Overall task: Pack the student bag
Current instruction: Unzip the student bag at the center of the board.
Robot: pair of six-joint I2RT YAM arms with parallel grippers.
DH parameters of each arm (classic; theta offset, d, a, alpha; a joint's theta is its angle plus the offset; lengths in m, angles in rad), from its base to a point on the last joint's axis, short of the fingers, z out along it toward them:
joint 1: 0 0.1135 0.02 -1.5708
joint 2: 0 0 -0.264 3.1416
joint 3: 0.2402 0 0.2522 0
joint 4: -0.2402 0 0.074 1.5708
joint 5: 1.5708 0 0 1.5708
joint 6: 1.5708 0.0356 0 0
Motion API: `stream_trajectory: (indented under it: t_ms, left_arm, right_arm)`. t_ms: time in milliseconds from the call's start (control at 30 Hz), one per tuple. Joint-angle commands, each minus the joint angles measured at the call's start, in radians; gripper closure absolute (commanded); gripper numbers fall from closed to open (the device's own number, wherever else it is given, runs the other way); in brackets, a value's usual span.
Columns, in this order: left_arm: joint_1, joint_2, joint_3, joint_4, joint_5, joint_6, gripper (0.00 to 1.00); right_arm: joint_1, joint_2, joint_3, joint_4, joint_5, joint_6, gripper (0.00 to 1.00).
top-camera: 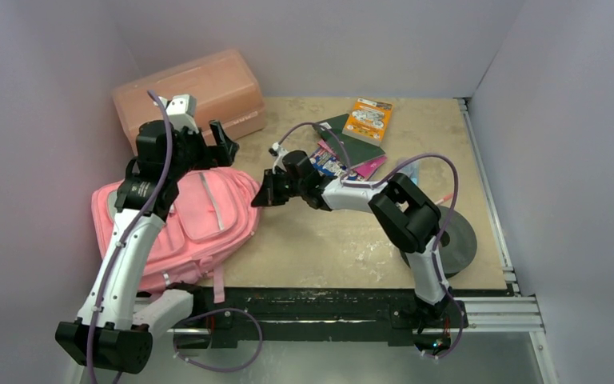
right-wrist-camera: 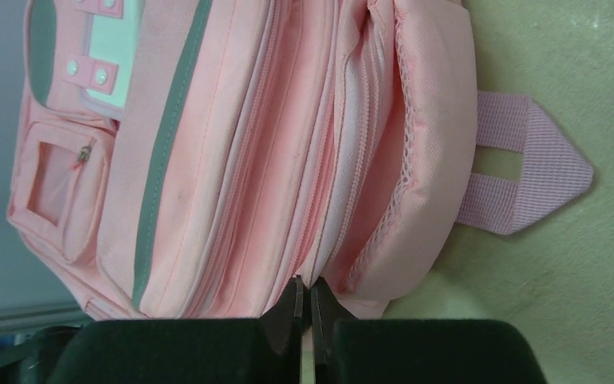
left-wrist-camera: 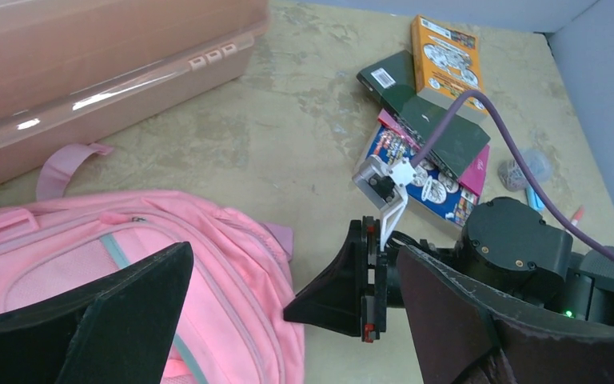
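Observation:
The student bag is a pink backpack lying flat at the table's near left, front pockets up. My right gripper reaches left to the bag's right edge. In the right wrist view its fingertips are shut together on a thin fold of the student bag beside a zip line. My left gripper hovers over the bag's top end, jaws wide open and empty. From the left wrist, the student bag lies below, with the right gripper touching its edge.
A salmon-orange translucent plastic box stands at the back left, just behind the bag. A pile of books with an orange one lies at the back centre. A grey disc sits behind the right arm.

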Motion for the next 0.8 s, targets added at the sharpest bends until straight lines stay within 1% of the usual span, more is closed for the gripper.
stream_trajectory:
  t_ms: [0,100,200,267,333,533,567,667,767]
  left_arm:
    - [-0.064,0.022,0.059,-0.009,0.013,0.027,0.0]
    - [-0.112,0.042,0.073,-0.025,0.021,0.045,0.01]
    - [-0.154,0.049,0.075,-0.024,0.055,0.056,0.03]
    - [-0.172,0.047,0.072,-0.015,0.087,0.062,0.05]
    - [-0.194,0.044,0.068,-0.01,0.108,0.077,0.06]
    - [-0.26,0.068,0.09,-0.043,0.124,0.121,0.12]
    - [-0.274,0.067,0.09,-0.045,0.123,0.134,0.11]
    - [-0.32,0.067,0.096,-0.085,0.123,0.166,0.05]
    - [-0.348,0.067,0.093,-0.128,0.137,0.171,0.03]
  right_arm:
    - [-0.025,-0.144,-0.014,0.133,-0.112,0.097,1.0]
    - [-0.082,-0.21,-0.055,0.21,-0.153,0.213,1.0]
    - [-0.136,-0.273,-0.081,0.228,-0.147,0.309,1.0]
    - [-0.156,-0.314,-0.087,0.217,-0.125,0.331,1.0]
    - [-0.167,-0.351,-0.079,0.167,-0.09,0.344,1.0]
    - [-0.181,-0.438,-0.067,0.134,-0.006,0.409,1.0]
    - [-0.181,-0.446,-0.061,0.123,0.01,0.419,1.0]
    - [-0.185,-0.454,-0.038,0.12,0.021,0.434,1.0]
    - [-0.19,-0.46,-0.024,0.112,0.023,0.434,1.0]
